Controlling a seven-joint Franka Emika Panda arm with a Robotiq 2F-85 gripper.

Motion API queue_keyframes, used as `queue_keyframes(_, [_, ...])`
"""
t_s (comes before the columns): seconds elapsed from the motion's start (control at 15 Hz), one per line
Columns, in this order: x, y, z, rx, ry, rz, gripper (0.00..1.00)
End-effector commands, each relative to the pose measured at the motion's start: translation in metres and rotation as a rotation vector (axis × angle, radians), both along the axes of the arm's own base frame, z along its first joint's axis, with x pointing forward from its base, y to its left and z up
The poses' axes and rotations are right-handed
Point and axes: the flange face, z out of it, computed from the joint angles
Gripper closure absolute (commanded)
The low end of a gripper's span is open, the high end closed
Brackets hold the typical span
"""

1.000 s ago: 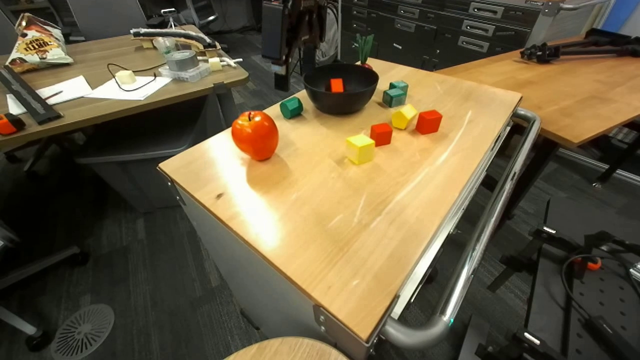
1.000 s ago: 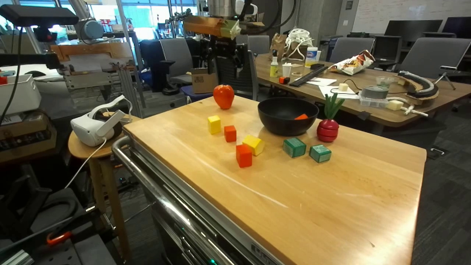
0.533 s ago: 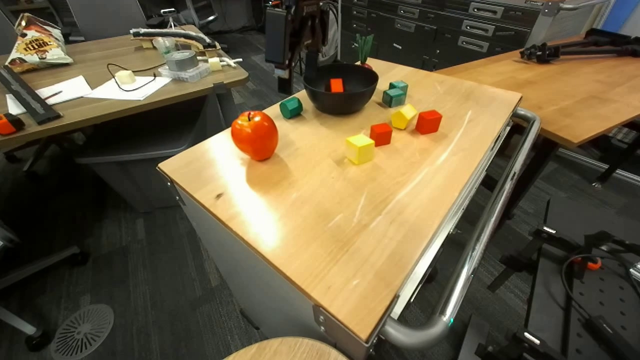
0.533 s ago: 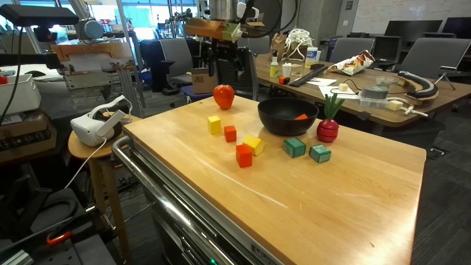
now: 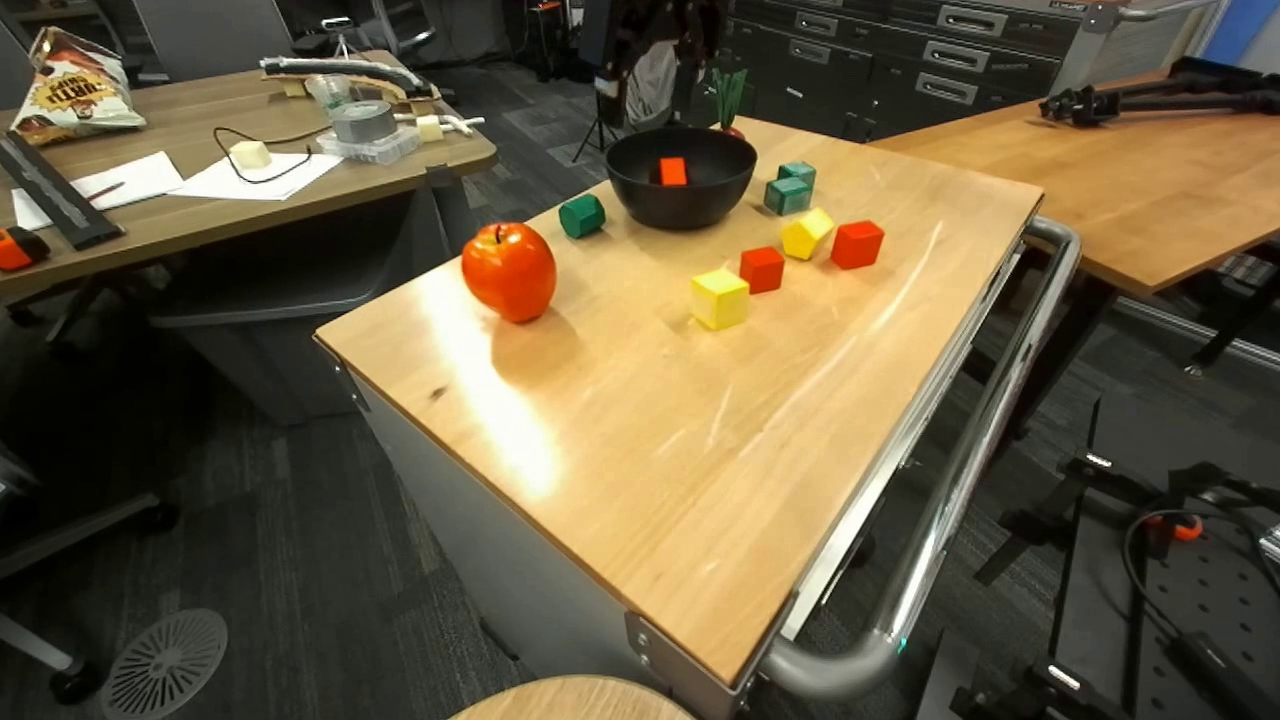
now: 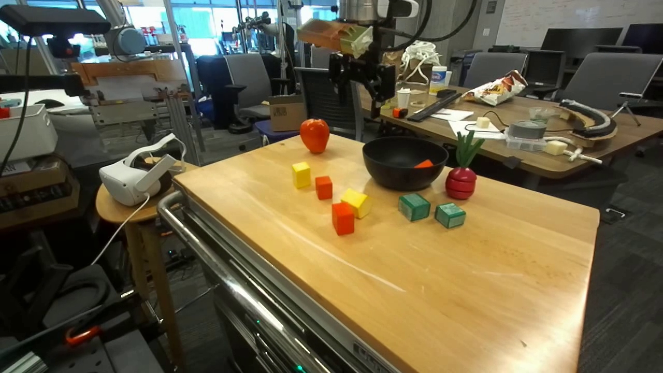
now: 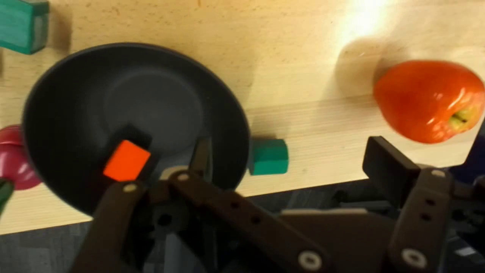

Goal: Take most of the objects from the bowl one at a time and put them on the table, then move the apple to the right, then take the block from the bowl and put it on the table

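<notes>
"What was nearest us?"

"The railed edge of the table [image 6: 466, 280], then the loose blocks [image 6: 343, 219], red, yellow and green. Nearer the far edge stood the black bowl [image 6: 393, 173], a red block [image 7: 127, 161] inside it."

"And the gripper [image 7: 288, 157]?"

"It hung higher up, fingers wide apart. The bowl's red block lay below, to one side, outside the gap between them."

"The apple [image 6: 314, 137]?"

"Last, beside the far edge, toward the corner."

Table [image 6: 440, 290]: apple [image 6: 315, 136] | bowl [image 6: 398, 178] | radish [image 6: 460, 183] | three green blocks [image 5: 582, 215] | two yellow blocks [image 5: 720, 299] | two red blocks [image 5: 857, 245]
</notes>
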Motion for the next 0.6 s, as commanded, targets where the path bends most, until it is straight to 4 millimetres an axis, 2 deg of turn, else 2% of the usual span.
queue_keyframes(0.0, [0.020, -0.015, 0.016, 0.033, -0.006, -0.104, 0.00])
queue_keyframes(0.2, [0.027, 0.005, 0.026, 0.052, 0.007, -0.063, 0.00])
queue_keyframes(0.53, [0.031, 0.066, 0.031, 0.085, 0.122, 0.062, 0.00])
